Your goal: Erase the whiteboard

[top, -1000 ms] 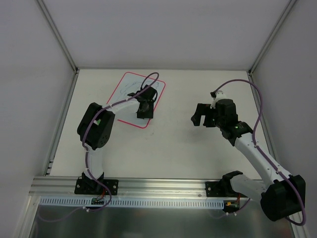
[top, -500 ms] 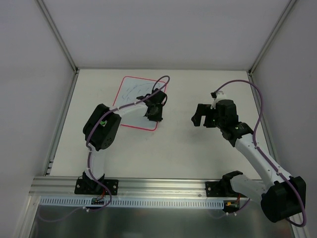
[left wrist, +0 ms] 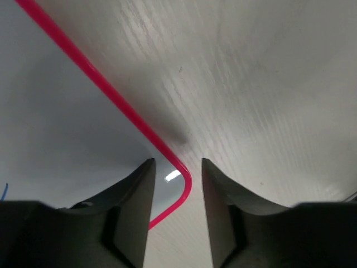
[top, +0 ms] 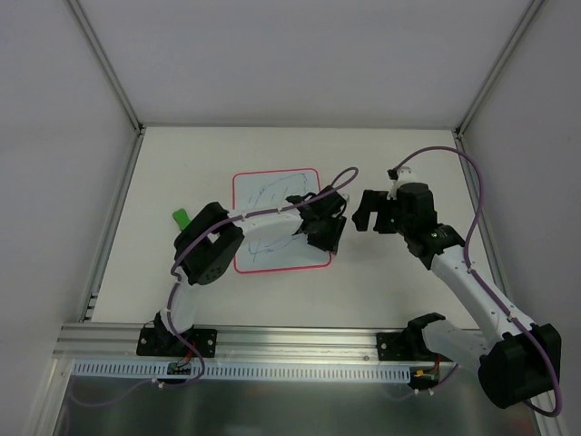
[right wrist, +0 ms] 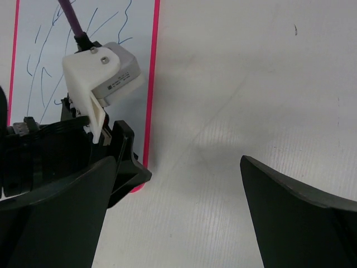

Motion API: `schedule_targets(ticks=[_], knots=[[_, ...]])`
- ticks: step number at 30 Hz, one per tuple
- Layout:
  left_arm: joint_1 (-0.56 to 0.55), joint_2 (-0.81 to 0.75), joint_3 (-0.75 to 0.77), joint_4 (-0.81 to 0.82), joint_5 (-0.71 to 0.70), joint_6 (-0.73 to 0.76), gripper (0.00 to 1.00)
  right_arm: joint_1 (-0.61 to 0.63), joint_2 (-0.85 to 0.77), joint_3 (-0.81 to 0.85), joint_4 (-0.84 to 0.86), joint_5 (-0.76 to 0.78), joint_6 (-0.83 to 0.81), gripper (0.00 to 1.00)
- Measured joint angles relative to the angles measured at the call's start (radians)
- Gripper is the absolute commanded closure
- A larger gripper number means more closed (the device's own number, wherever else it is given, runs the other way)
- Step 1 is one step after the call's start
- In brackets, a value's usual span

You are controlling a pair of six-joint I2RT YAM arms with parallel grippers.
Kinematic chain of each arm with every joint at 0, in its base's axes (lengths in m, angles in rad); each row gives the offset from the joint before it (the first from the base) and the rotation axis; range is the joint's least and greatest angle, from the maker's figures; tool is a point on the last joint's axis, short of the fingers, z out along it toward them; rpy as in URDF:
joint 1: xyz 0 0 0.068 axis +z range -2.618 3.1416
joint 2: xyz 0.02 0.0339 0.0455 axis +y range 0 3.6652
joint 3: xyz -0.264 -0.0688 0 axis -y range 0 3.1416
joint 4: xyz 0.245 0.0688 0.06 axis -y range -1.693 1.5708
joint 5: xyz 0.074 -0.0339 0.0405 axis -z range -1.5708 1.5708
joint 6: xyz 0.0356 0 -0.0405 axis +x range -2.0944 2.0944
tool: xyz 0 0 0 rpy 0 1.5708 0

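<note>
Two tools, neither pinching anything. Left tool (left wrist: 177,163) — fingers (left wrist: 133,209) narrowly parted, straddling near-right corner of whiteboard (top: 272,195), probably to nudge it; board flat mid-surface (top: 408,159). Right tool (right wrist: 189,184) spread wide, hovering beside — standby, likely.

table (top: 390,150): pale, faintly grained top, with walls along its left, far and right edges.
whiteboard (top: 263,193): lies flat, mid-depth, slightly left of centre; red-pink rim, blue scribbles.
green block (top: 182,218): left of the whiteboard, apart, toward the left edge.
</note>
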Motion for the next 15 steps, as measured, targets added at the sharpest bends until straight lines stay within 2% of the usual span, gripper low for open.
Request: schedule_targets(ticks=[1, 4, 6, 12, 15], knots=[[-0.002, -0.008, -0.004, -0.009, 0.0, -0.002, 0.47, 0.0, 0.0, 0.0, 0.0, 0.002, 0.0, 0.01], [0.026, -0.055, -0.038, -0.028, 0.0, -0.018, 0.33, 0.0, 0.006, 0.0, 0.0, 0.012, 0.006, 0.01], [0.072, -0.104, -0.072, -0.042, 0.0, -0.032, 0.28, 0.0, 0.015, 0.0, 0.001, 0.016, 0.011, 0.01], [0.266, -0.275, -0.169, -0.056, -0.037, -0.047, 0.24, 0.011, 0.089, 0.0, 0.019, 0.025, 0.016, 0.06], [0.377, -0.365, -0.229, -0.056, -0.055, -0.05, 0.24, 0.048, 0.186, 0.005, 0.037, 0.038, 0.016, 0.09]])
